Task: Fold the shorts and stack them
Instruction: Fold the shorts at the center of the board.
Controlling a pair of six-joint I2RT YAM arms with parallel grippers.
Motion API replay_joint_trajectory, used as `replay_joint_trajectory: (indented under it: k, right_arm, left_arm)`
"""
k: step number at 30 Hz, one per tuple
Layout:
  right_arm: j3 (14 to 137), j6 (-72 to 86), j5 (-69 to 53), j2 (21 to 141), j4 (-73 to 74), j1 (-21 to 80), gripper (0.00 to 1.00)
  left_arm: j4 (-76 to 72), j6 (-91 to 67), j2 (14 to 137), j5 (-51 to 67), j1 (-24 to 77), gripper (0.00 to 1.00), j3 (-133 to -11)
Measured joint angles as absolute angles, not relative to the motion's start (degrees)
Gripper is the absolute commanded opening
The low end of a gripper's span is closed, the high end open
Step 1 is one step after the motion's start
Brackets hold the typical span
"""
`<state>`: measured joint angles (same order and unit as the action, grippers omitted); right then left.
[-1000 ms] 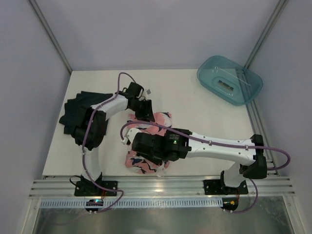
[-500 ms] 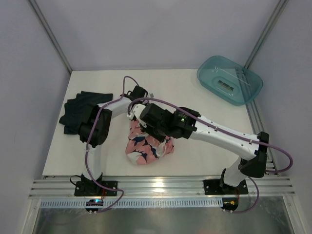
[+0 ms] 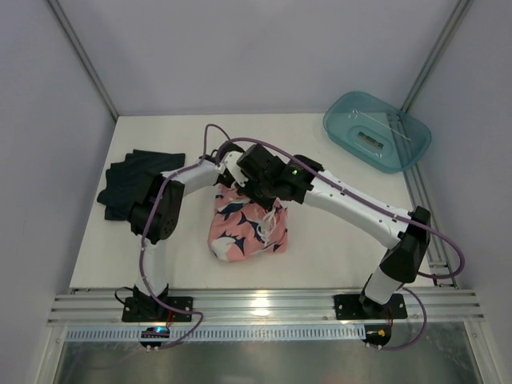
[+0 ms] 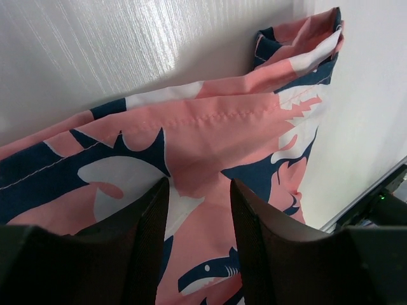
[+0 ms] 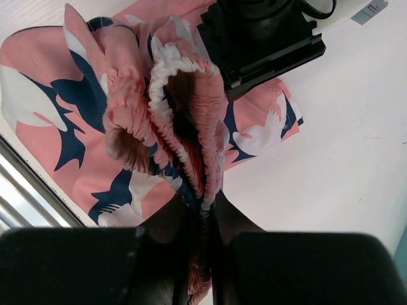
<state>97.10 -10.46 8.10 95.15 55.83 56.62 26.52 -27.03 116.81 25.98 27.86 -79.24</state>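
Centre frame: salmon pink shark-print fabric shorts looked soft, floppy, light. Right gripper pinched bunched elastic waistband, likely best hold. Left gripper gaped, empty.

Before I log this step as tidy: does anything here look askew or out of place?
Yes. The pink shorts lie mostly flat, but their elastic waistband is bunched up, pinched in the right fingers. The dark shorts lie flat, folded.

Left shorts lie apart from middle shorts; tub behind, at right.
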Motion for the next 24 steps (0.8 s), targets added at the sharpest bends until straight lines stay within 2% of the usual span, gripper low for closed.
replay_joint_trajectory:
  k: [5, 11, 17, 21, 22, 24]
  right_arm:
    - [96.7, -11.4, 6.3, 95.5, 54.7, 54.7, 0.04]
    - [96.7, -12.2, 5.4, 96.5, 54.0, 54.3, 0.05]
    - [99.6, -13.9, 5.2, 101.7, 54.1, 52.8, 0.08]
    - [103.8, -15.6, 5.3, 107.9, 53.8, 50.9, 0.16]
    - [104.5, -16.1, 5.1, 109.3, 53.8, 50.3, 0.22]
    - [107.9, -17.1, 4.8, 112.7, 55.0, 49.0, 0.22]
  left_arm:
    - [28.4, -30.1, 115.9, 26.1, 25.8, 0.53, -80.9]
    - [30.5, -32.4, 112.3, 24.6, 17.3, 0.53, -90.0]
    - [33.0, -32.8, 105.2, 19.1, 7.4, 0.53, -91.5]
    - [36.3, -32.2, 104.8, 16.9, 6.3, 0.53, -91.9]
    - [37.5, -32.0, 104.8, 16.4, 6.5, 0.53, -91.9]
    - [39.1, -31.6, 104.8, 15.9, 6.9, 0.53, -91.9]
